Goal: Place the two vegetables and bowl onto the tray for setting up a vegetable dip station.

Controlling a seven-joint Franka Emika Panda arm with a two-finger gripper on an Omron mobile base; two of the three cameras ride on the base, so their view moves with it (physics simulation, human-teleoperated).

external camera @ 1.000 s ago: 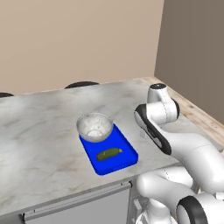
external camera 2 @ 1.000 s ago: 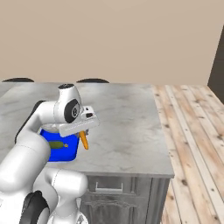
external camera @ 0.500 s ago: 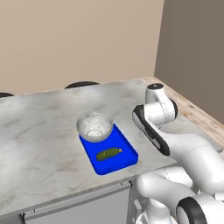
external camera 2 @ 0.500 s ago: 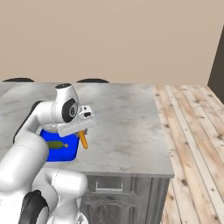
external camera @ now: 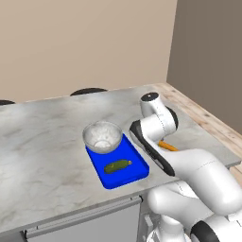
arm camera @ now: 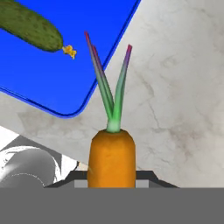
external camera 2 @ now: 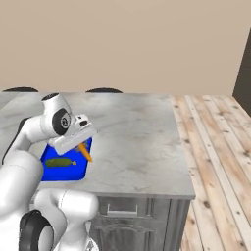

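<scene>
My gripper (external camera 2: 82, 145) is shut on the orange carrot (arm camera: 111, 157), holding it by its thick end. The carrot's green top (arm camera: 110, 87) points over the marble counter, just beside a rounded corner of the blue tray (arm camera: 83, 57). In the right base view the carrot (external camera 2: 85, 152) hangs at the tray's right edge (external camera 2: 84, 169). In the left base view its orange body (external camera: 167, 146) shows behind my arm. The dark green cucumber (external camera: 117, 166) lies on the tray (external camera: 134, 176). The speckled bowl (external camera: 102, 137) stands on the tray's far end.
The marble counter (external camera: 42, 156) stretches wide to the tray's left and behind it. Its front edge (external camera 2: 142, 193) runs close below the tray. A wooden floor (external camera 2: 215, 147) lies to the right, and a beige wall stands behind.
My arm has swung a little to the left, bringing the held carrot closer to the tray's edge. The bowl and cucumber have stayed put.
</scene>
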